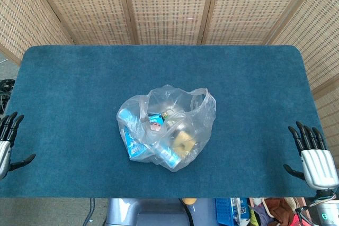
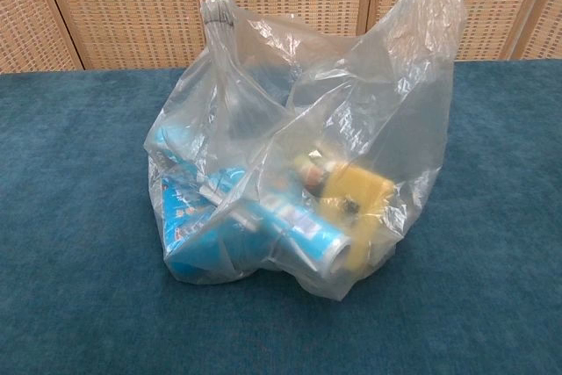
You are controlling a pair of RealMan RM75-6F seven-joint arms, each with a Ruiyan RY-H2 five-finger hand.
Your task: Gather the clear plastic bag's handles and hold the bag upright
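Observation:
A clear plastic bag sits in the middle of the blue table, mouth open upward. Inside lie blue packets and a yellow item. In the chest view one handle stands up at the left and a taller handle rises at the right. My left hand hovers at the table's left edge, fingers spread, holding nothing. At the right edge my right hand is likewise spread and empty. Both hands are far from the bag and do not show in the chest view.
The blue felt table is backed by woven wicker screens. Below the front edge lie a blue basket and other clutter.

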